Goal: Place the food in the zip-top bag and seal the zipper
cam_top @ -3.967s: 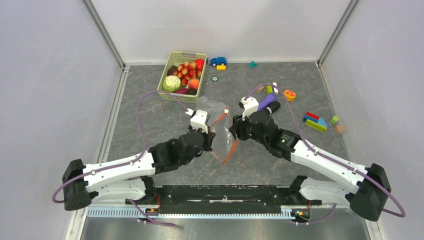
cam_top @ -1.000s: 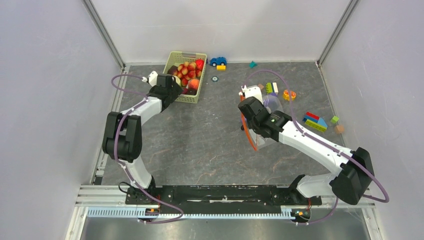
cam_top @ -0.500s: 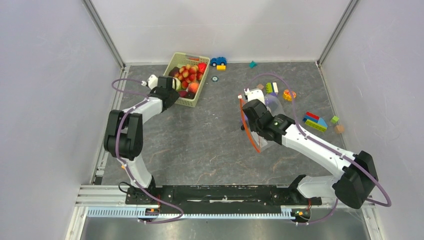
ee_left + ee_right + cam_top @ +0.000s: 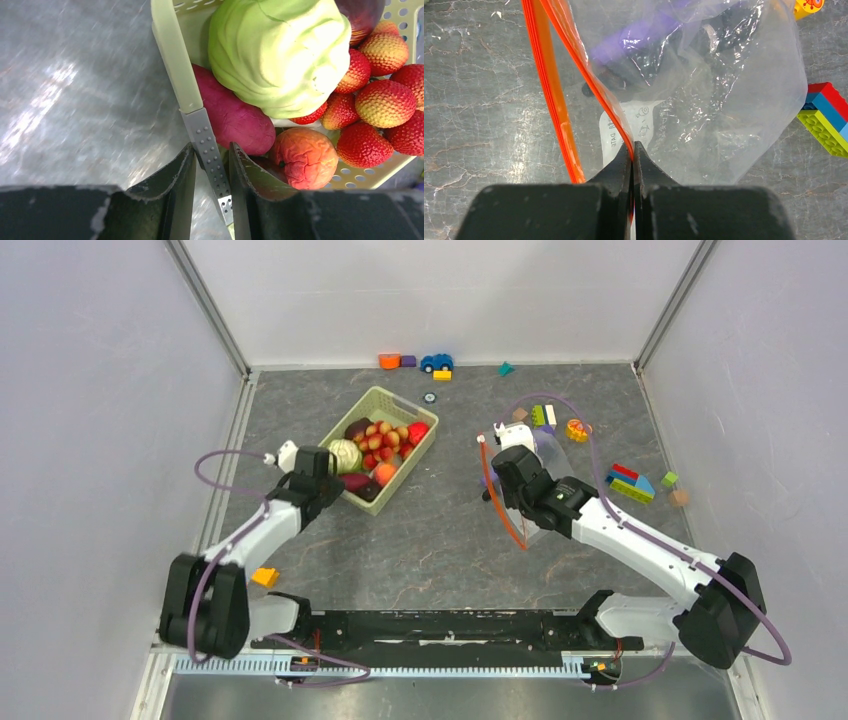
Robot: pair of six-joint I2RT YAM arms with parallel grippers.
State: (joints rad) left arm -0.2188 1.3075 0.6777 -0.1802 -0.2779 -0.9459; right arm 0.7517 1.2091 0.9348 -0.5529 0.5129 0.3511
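Two pinched edges: basket rim (image 4: 172, 55), zipper (image 4: 553, 95).

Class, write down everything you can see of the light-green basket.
The basket is light-green plastic, rectangular, with perforated walls and a smooth flat rim. It sits upright on the table, turned diagonally, left of centre. It is heaped with a cabbage, a purple piece, a peach and red fruits. The left tool grips its near rim, one finger inside and one outside.
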